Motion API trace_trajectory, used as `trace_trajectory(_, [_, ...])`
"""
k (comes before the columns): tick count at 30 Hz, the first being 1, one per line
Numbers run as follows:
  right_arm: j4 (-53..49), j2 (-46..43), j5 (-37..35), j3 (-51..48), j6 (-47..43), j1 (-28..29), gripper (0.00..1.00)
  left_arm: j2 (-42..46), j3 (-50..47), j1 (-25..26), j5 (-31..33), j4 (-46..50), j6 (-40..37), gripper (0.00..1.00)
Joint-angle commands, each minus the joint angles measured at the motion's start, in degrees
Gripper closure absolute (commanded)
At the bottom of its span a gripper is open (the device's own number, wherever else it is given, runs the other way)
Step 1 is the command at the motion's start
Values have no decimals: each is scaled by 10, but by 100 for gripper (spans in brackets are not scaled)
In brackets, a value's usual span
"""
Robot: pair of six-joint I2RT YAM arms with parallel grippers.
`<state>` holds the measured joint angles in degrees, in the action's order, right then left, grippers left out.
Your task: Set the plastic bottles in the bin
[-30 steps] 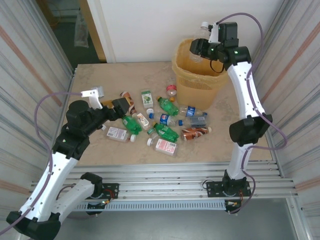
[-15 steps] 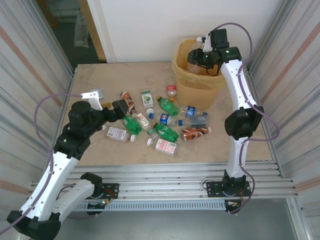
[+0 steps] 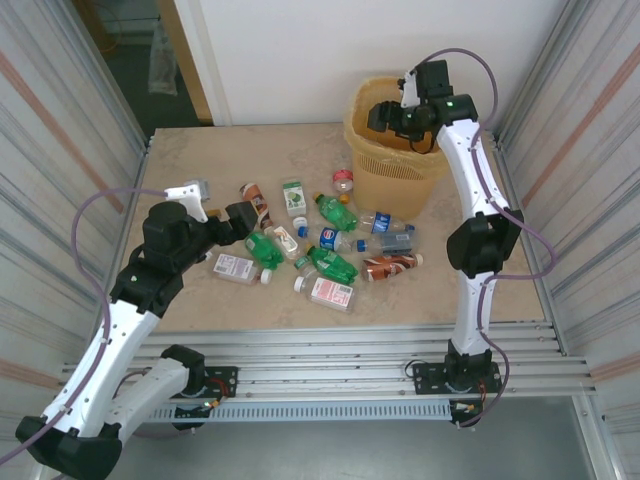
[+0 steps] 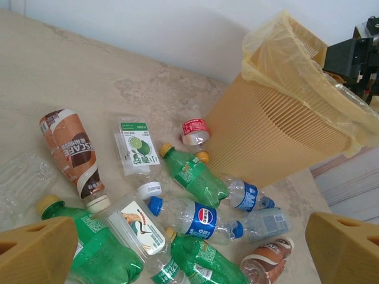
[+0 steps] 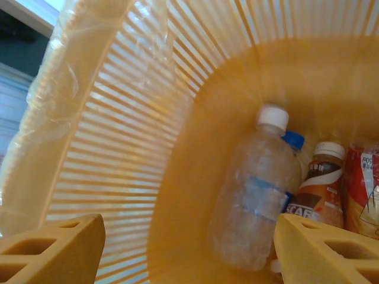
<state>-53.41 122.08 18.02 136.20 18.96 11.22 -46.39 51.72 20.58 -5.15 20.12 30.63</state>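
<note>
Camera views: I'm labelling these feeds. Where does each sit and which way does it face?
Top external: above and behind, looking down on the table, bottles and bin; left arm and right arm show.
Left wrist: low over the table, facing bottles and bin; left fingers at bottom corners.
Right wrist: over the bin, looking inside at bottles lying there; right fingers at bottom corners.
Shared: all three show the bin.

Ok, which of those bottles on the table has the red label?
The small clear bottle lying beside the foot of the bin. The other bottles on the table carry green, blue, brown or pink-and-white labels.
</note>
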Motion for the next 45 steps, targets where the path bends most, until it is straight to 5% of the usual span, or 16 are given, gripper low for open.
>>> trace_trajectory(1, [0, -6, 13, 25, -9, -5, 25, 0, -4, -4, 19, 16, -6, 1])
trace_trajectory(12, [-23, -60, -11, 41, -42, -15, 10, -5, -10, -4, 75, 81, 28, 1])
trace_trajectory(21, [-51, -122, -67, 5, -56, -15, 0, -15, -47, -5, 134, 124, 126, 1])
trace_trajectory(35, [-35, -282, -217, -221, -20, 13, 2, -79, -95, -5, 191, 157, 314, 3])
trace_trajectory(45, [-9, -349, -268, -325, -15, 38, 2, -158, -113, -15, 184, 124, 362, 5])
